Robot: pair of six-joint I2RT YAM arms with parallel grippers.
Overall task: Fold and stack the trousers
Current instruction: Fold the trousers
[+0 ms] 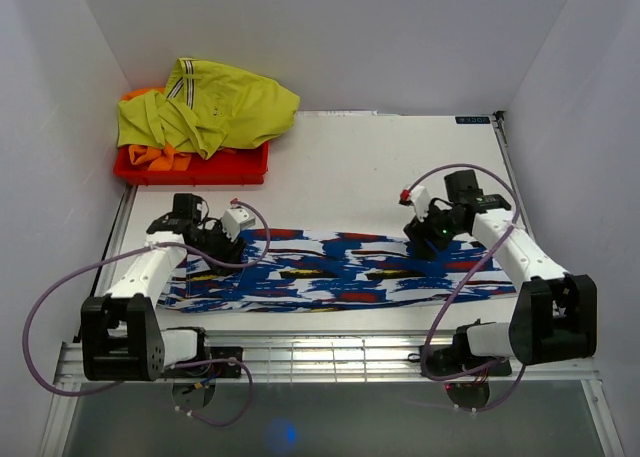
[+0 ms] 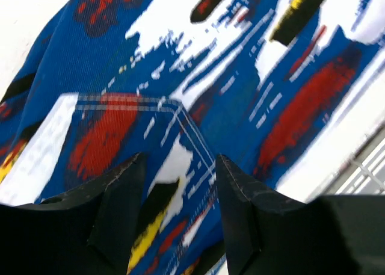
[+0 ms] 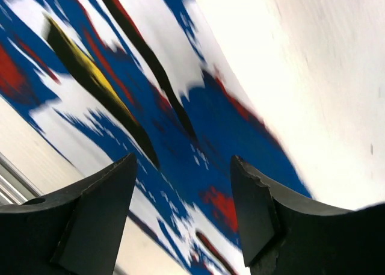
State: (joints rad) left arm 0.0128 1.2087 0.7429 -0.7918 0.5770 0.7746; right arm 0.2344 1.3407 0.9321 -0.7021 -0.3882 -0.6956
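Royal-blue fabric, blotched with white, red, black and a little yellow, lay spread in one long flat band across the near part of the white table [image 1: 390,157]. These were the trousers [image 1: 340,270], stretched from left to right between the two arms. The left gripper [image 1: 232,239] hung over the far edge of the trousers close to their left end, and the right gripper [image 1: 422,239] hung over the far edge toward their right end.

Seen from the left wrist, the left gripper [image 2: 180,160] had its two black fingers [image 2: 120,197] set well apart. The patterned cloth [image 2: 198,100] showed plainly in the gap, where a stitched hem edge turned a corner just ahead of the fingertips. Seen from the right wrist, the right gripper [image 3: 184,159] was likewise spread wide. The trousers [image 3: 180,136] ran diagonally beneath it, and bare table [image 3: 313,76] lay beyond their edge. Neither pincer had cloth pinched between its fingers. Whether the fingertips touched the fabric could not be told.

At the far left corner of the table stood a red bin [image 1: 235,166]. A yellow-green garment [image 1: 225,107] with dark stripes was heaped over it, and an orange garment [image 1: 160,157] lay bunched beneath that, well apart from the trousers. Purple cables [image 1: 60,297] looped from each arm.
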